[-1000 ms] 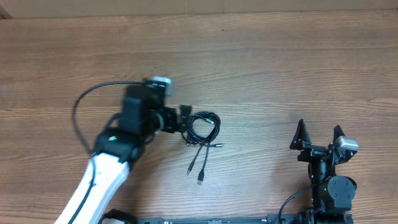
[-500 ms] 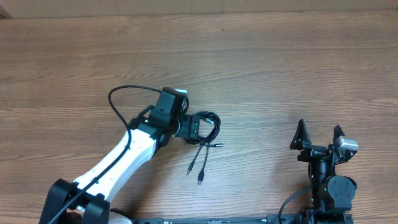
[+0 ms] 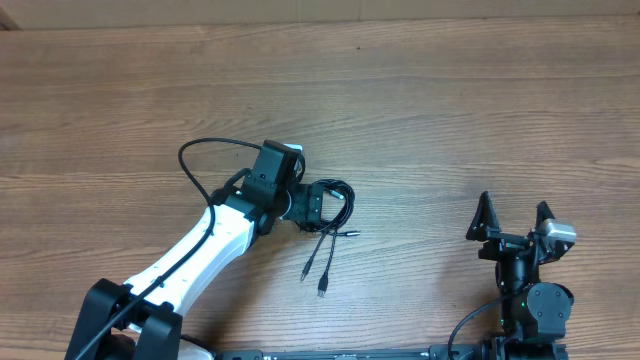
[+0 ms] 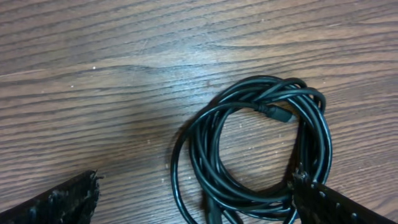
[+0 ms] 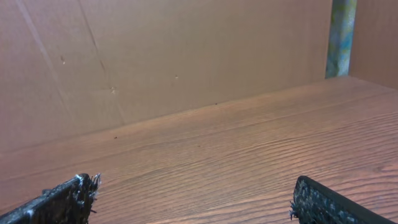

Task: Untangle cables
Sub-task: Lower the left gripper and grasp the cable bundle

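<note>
The cables (image 3: 328, 205) are thin black cords coiled in a small bundle on the wooden table, with loose plug ends (image 3: 315, 268) trailing toward the front. In the left wrist view the coil (image 4: 252, 149) lies between my spread fingers, with a small plug tip (image 4: 277, 113) on its top. My left gripper (image 3: 312, 205) is open, low over the coil's left side; one finger tip is above the coil's right edge (image 4: 305, 180). My right gripper (image 3: 512, 220) is open and empty at the front right, far from the cables.
The wooden table (image 3: 450, 110) spreads all around. A brown cardboard wall (image 5: 155, 56) stands behind the table in the right wrist view. The left arm's own thick black wire (image 3: 200, 160) loops up beside it.
My left arm swung right and down over the coil over the last second, then barely moved. The cables and the right arm have not moved.
</note>
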